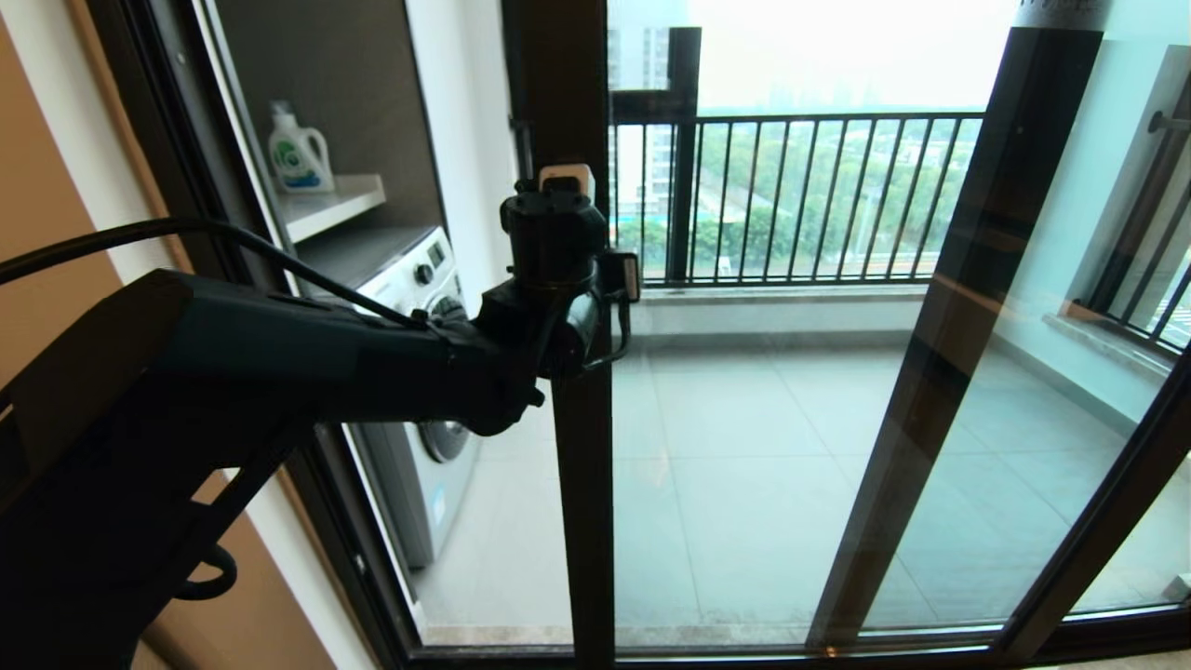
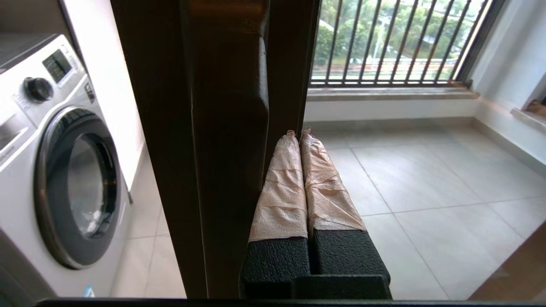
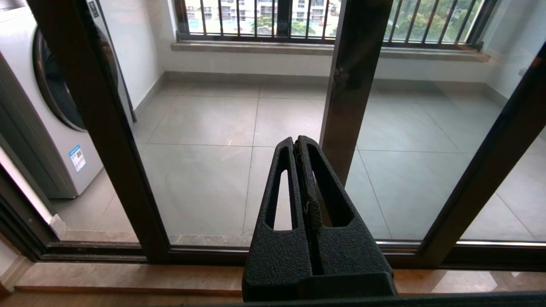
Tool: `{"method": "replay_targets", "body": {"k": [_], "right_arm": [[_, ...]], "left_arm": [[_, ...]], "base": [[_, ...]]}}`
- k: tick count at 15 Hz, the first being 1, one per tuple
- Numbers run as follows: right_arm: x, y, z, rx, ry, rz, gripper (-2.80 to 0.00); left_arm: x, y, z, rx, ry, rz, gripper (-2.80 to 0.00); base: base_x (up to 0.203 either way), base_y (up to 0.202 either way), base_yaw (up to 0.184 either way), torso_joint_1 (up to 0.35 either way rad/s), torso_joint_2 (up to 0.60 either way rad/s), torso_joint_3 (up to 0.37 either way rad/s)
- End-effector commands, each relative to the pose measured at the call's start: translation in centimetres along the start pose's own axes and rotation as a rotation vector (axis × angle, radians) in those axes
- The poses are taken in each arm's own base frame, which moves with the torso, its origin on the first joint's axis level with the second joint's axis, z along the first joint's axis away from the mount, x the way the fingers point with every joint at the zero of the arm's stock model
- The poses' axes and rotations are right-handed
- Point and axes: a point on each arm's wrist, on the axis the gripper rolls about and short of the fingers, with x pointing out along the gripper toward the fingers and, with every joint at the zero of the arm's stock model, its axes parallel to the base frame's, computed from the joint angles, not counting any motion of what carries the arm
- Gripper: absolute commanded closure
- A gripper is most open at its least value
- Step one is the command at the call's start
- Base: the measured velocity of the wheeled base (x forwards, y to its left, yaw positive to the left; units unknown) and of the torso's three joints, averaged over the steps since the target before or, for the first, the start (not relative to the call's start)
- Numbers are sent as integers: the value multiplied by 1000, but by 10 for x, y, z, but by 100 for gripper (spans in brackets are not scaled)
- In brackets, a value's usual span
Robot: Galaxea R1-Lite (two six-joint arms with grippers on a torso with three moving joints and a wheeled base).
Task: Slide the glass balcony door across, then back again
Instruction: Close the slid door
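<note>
My left claw (image 2: 298,133), fingers pressed together with nothing between them, sits with its taped tips against the inner edge of the door (image 1: 584,484) stile, just beside the handle (image 2: 230,128), at centre frame in the head view. My right claw (image 3: 300,145) is also together, empty, parked back from the glass at the lower centre of its own view.

Task status: the door stile stands centre frame, with an open gap on its left through to the washer (image 1: 423,391). I judge the door partly slid across. Whether this is the outbound or return stroke, I cannot tell. At minimum, closing the remaining gap is outstanding.

Containers: the washer's door is closed; contents not discernible. On the shelf (image 1: 326,200), upper left, stands one detergent bottle (image 1: 298,154), capped.
</note>
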Motion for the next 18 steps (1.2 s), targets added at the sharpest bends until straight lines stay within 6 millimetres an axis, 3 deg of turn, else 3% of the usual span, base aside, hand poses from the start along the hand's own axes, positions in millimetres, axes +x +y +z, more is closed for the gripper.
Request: {"method": "replay_targets", "body": {"k": [1, 5, 9, 11, 18], "right_arm": [[1, 0, -3, 0, 13, 1, 0], [1, 0, -3, 1, 11, 1, 0], [1, 0, -3, 0, 12, 1, 0], [1, 0, -3, 0, 11, 1, 0], [1, 0, -3, 0, 13, 1, 0]], "left_arm": [[-1, 14, 4, -8, 5, 26, 0], [-11, 32, 10, -17, -2, 48, 0], [-24, 36, 5, -4, -46, 40, 0], [-31, 38, 12, -20, -88, 34, 0], [-89, 64, 37, -6, -64, -7, 0]], "base": [[0, 0, 0, 0, 0, 0], [0, 0, 0, 0, 0, 0], [0, 0, 0, 0, 0, 0], [0, 0, 0, 0, 0, 0], [0, 0, 0, 0, 0, 0]]}}
